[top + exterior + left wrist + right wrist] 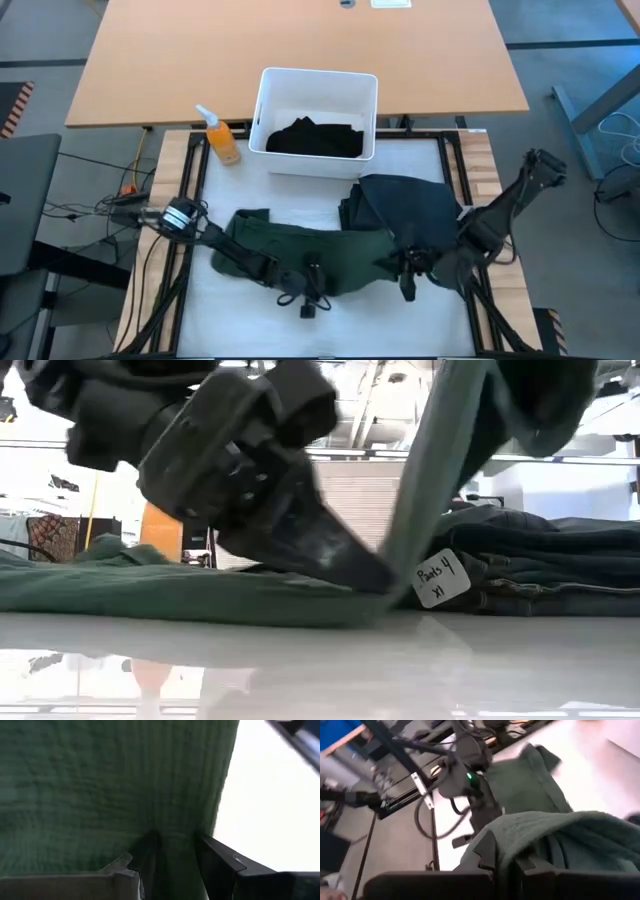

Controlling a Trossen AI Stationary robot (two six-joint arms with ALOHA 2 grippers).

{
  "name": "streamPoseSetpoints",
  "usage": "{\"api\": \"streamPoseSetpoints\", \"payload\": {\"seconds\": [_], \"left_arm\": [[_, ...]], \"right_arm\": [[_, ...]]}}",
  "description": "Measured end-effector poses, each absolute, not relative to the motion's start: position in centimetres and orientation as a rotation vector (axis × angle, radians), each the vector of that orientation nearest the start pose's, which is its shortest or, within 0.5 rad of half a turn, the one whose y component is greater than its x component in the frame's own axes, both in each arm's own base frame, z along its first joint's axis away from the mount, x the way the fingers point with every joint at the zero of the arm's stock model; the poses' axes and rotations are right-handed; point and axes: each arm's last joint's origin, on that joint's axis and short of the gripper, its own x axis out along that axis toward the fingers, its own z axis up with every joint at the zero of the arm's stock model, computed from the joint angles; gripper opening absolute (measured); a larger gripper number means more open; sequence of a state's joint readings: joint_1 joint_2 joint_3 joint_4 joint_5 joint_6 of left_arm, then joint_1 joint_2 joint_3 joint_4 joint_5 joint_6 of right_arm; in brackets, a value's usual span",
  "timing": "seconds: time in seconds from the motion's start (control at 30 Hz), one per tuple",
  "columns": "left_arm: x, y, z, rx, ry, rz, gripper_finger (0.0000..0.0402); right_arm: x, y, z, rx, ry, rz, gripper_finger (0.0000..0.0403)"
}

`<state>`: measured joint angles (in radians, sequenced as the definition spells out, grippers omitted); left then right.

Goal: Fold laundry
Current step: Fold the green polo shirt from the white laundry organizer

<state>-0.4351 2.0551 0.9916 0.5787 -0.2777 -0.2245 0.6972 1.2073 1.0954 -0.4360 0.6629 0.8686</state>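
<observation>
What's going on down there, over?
Right gripper clamped on green garment, left part open at the cloth. Folded dark pile alongside. Nothing blocking.

The right gripper (509, 865) is closed on a bunched fold of the dark green garment (580, 842), which rises between and over its two dark fingers (485, 851). Beyond the gripper, more green cloth lies flat on the white table (590, 775). The left arm (470, 785), a green light showing on it, reaches down ahead of the gripper.
</observation>
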Motion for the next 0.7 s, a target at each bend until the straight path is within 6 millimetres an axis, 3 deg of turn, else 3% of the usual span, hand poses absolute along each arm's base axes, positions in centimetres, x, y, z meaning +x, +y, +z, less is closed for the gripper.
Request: {"api": "streamPoseSetpoints", "payload": {"seconds": [0.2, 0.37, 0.53, 0.7], "left_arm": [[39.8, -18.3, 12.1, -0.021, 0.429, -0.296, 0.0119], [40.5, -19.1, 14.0, 0.093, 0.563, -0.323, 0.0119], [37.4, -18.6, 18.8, 0.234, 0.781, -0.180, 0.0119], [30.9, -18.3, 24.6, 0.308, 0.928, -0.074, 0.0119]], "right_arm": [[23.7, 13.3, 35.2, 0.463, 0.463, -0.046, 0.0033], [26.4, 12.1, 35.3, 0.418, 0.507, 0.005, 0.0033], [28.3, 11.6, 36.0, 0.364, 0.502, 0.035, 0.0033], [30.1, 11.3, 36.5, 0.305, 0.498, 0.061, 0.0033]]}}
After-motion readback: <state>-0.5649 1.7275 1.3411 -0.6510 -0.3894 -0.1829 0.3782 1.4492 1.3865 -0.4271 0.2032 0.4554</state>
